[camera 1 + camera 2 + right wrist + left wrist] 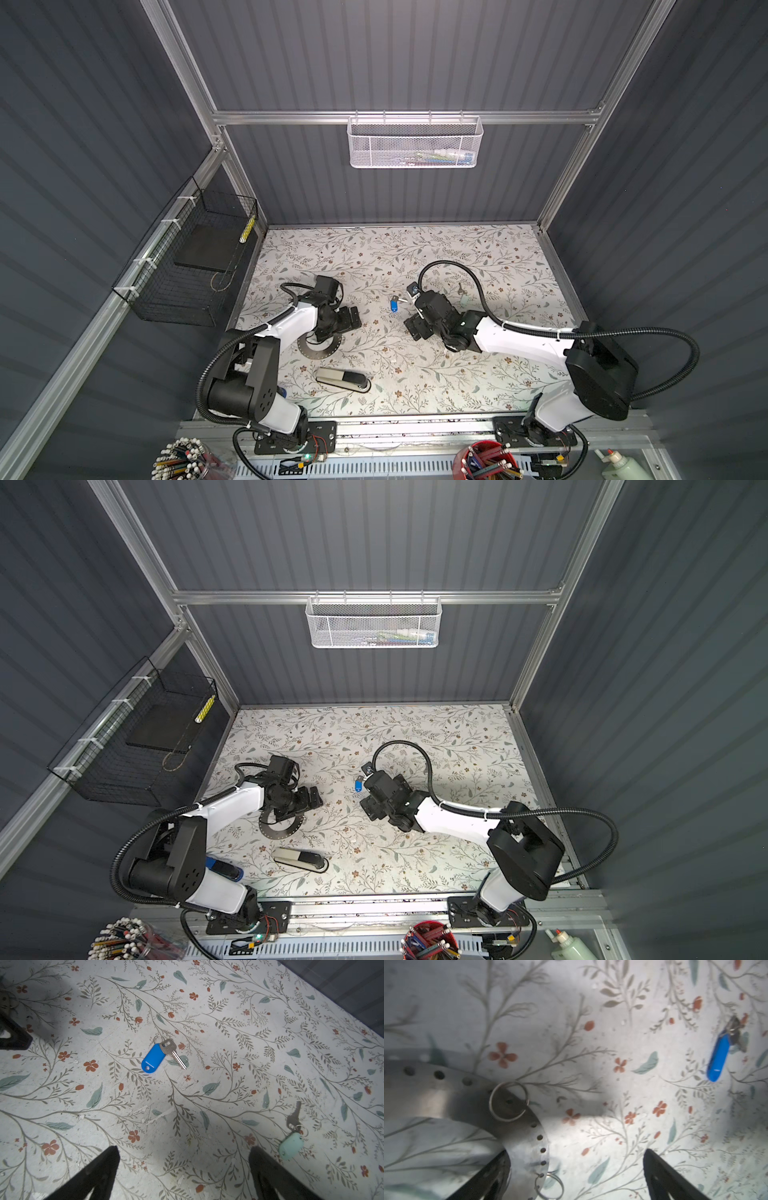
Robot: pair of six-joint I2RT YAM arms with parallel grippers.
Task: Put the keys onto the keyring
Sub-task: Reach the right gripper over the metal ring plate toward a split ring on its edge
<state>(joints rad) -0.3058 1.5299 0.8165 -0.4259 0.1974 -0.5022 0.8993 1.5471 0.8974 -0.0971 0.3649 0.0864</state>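
The keyring (322, 353) (446, 1093), a flat grey ring with small holes, lies on the floral table, partly under my left arm; two little split rings (508, 1101) hang in its holes. My left gripper (576, 1153) (338, 326) stands open at its edge, holding nothing. The blue-tagged key (394, 305) (357, 785) (150, 1059) (717, 1057) lies mid-table. The mint-tagged key (289, 1147) (461, 293) lies further right. My right gripper (184, 1149) (411, 311) hovers open between the keys, empty, one finger close to the mint tag.
A grey-and-black stapler (343, 379) lies in front of the keyring. A black wire basket (187, 266) hangs on the left wall and a white mesh basket (415, 141) on the back wall. Pencil cups (183, 461) (490, 461) stand beyond the front rail.
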